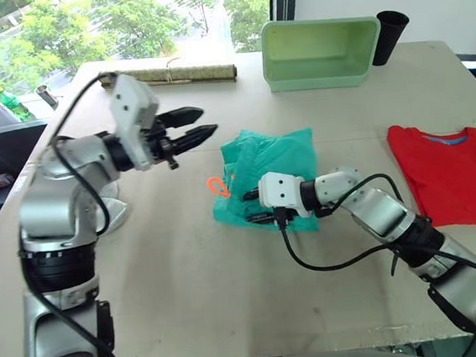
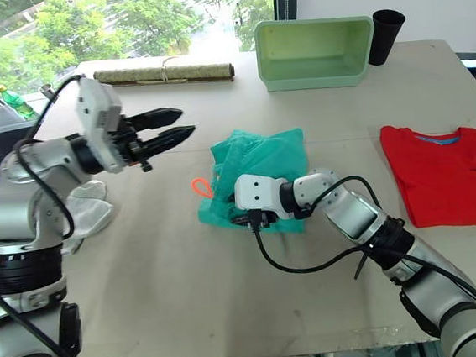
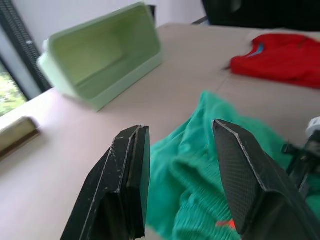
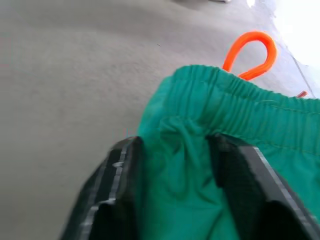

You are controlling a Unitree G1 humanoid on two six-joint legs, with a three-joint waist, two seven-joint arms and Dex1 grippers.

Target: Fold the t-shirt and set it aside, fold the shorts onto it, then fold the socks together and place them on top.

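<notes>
Teal shorts (image 1: 267, 171) lie mid-table, soft and limp (best gripped at the waistband); right gripper (image 4: 175, 165) is open at their edge, left gripper (image 1: 191, 126) hovers open at 10 o'clock.

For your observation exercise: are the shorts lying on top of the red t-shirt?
No, the shorts lie mid-table, well apart from the t-shirt near the table's right edge.

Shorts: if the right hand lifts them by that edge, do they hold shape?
Probably not. The shorts lie crumpled and soft, so they would likely drape from the right hand. Thin fabric suggests light weight. The drawstring would dangle.
</notes>
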